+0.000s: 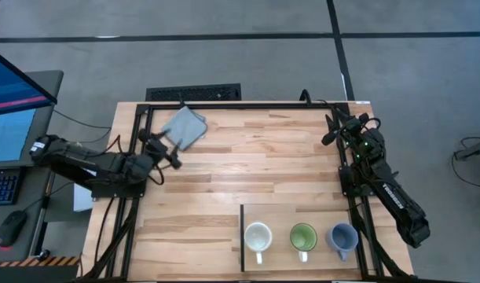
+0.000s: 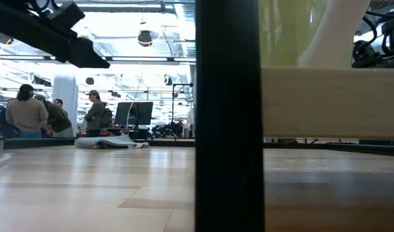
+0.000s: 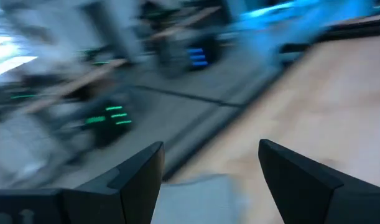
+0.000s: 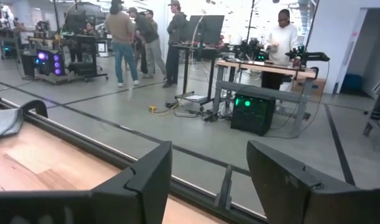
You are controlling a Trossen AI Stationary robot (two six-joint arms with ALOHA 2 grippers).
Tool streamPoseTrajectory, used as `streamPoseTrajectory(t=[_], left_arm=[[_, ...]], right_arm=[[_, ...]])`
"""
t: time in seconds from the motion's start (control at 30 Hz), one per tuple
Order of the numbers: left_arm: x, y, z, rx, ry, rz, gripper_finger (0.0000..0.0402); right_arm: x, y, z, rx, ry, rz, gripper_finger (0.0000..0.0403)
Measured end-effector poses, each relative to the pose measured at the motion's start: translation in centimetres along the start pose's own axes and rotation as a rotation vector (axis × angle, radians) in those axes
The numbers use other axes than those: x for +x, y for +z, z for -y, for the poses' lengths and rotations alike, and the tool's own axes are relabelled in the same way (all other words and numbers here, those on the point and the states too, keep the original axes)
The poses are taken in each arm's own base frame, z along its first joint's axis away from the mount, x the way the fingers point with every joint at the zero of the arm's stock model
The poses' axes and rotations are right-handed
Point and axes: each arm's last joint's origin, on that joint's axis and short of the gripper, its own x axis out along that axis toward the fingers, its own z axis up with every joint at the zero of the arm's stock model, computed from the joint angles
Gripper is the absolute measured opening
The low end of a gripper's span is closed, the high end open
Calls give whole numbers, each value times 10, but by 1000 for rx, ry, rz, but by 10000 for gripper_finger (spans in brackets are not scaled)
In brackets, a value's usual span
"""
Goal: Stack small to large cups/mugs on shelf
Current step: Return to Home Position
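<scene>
Since the white mug (image 1: pixel 258 236), the green mug (image 1: pixel 303 236) and the blue-grey mug (image 1: pixel 342 237) all stand upright in a row on the shelf (image 1: pixel 283 214), side by side with small gaps and handles pointing the same way, the placing looks finished to me. The step in hand seems to be parking the arms. The shelf stands raised over a corner of the worktop (image 1: pixel 247 169) on the right arm's side, its dark strip facing the middle. Nothing touches any mug. Whether the row truly runs small to large I cannot tell; from above the three look much alike in size.

The right end effector (image 1: pixel 334 130) hangs over the other end of that right edge, well apart from the mugs. Its fingers (image 4: pixel 149 177) are spread wide with nothing between them, only the floor and some people at benches beyond. The left end effector (image 1: pixel 170 154) is at the opposite side of the worktop, just beside the grey cloth (image 1: pixel 185 126). Its fingers (image 3: pixel 140 177) are likewise wide apart and empty. It does not touch the cloth.

As I judge it, the next move calls for no grasp at all: each arm need only fold to its rest pose. The right arm should avoid swinging toward the blue-grey mug, the one nearest it, and the left should stay clear of the cloth.
</scene>
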Motion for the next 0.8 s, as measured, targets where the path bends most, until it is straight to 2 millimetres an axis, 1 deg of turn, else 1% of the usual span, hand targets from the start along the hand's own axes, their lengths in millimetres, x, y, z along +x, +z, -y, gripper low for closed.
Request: streamPoseTrajectory(t=[0.07, 0.13, 0.2, 0.33, 0.4, 0.63, 0.8], left_arm=[[4, 0, -6, 37, 119, -18, 254], [8, -1, -10, 73, 174, -39, 254], [13, -1, -13, 71, 159, -49, 254], [24, 2, -17, 72, 42, -30, 254], [29, 5, -22, 78, 27, -10, 254], [43, 14, -45, 32, 189, 44, 254], [48, 17, -58, 41, 195, 96, 254]], right_arm=[[0, 0, 0, 0, -2, 0, 230], [0, 0, 0, -1, -10, -3, 230], [0, 0, 0, -18, -13, -5, 230], [0, 0, 0, -54, -15, -6, 230], [0, -1, 1, -58, -26, -9, 230], [0, -1, 1, -61, -46, -16, 230], [0, -1, 1, -61, -46, -15, 230]])
